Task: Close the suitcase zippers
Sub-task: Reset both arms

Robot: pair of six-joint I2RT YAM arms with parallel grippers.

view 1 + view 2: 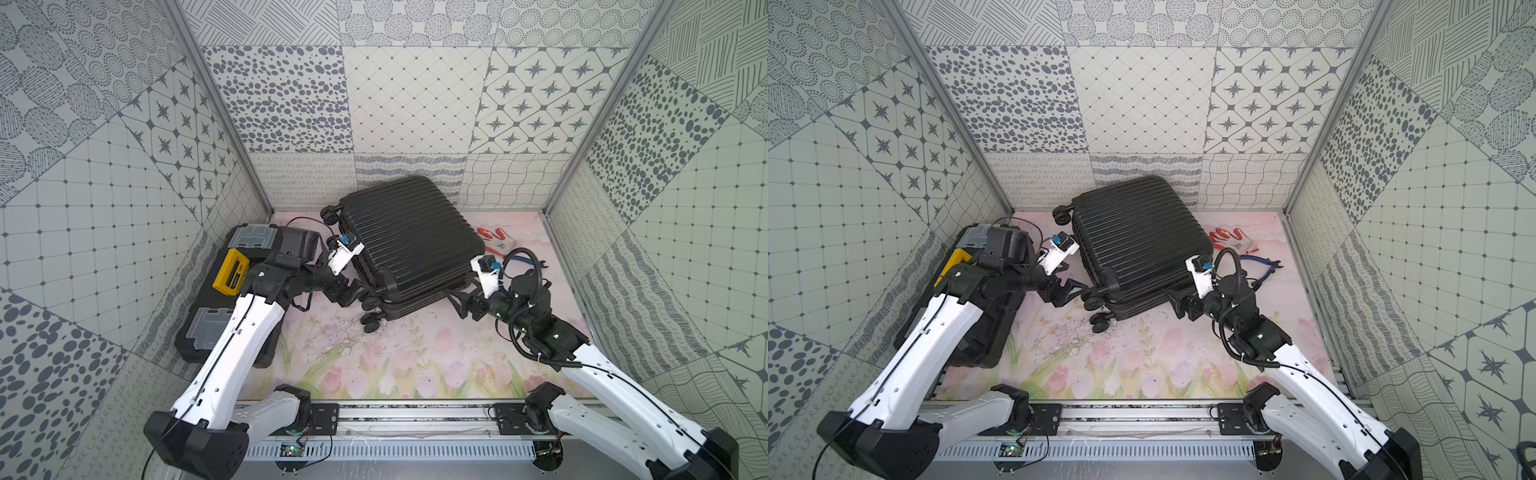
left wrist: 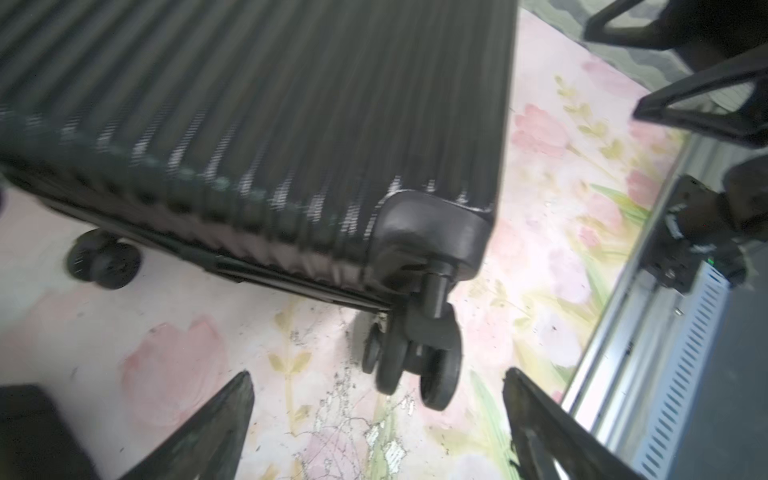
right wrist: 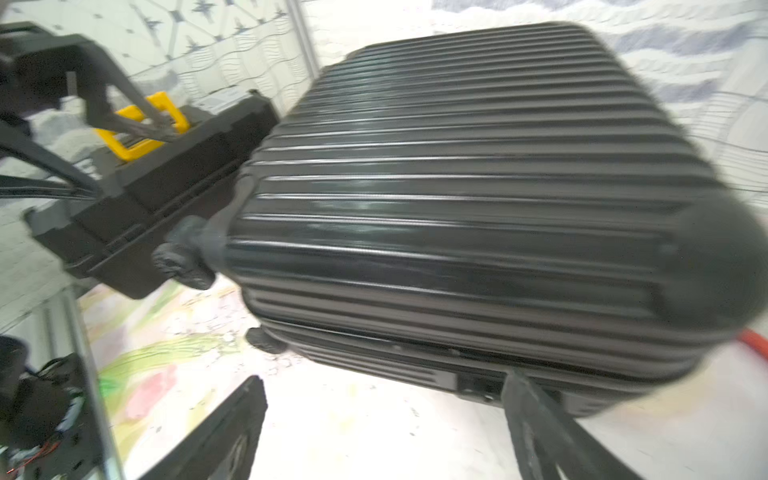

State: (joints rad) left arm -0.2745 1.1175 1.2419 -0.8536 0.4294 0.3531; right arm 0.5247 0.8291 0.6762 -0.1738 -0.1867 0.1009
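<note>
The black ribbed suitcase lies flat and shut at the back middle of the flowered mat. Its zippers run along the dark seam between the two shells; the pulls cannot be made out. My left gripper stands open at the front left corner, its fingers either side of a spinner wheel without touching it. My right gripper is open at the front right corner, held high, one fingertip close to the case's side.
A black toolbox with a yellow handle lies left of the suitcase, under my left arm. Red-and-white gloves and blue-handled pliers lie to its right. Patterned walls enclose the mat; a metal rail runs along the front.
</note>
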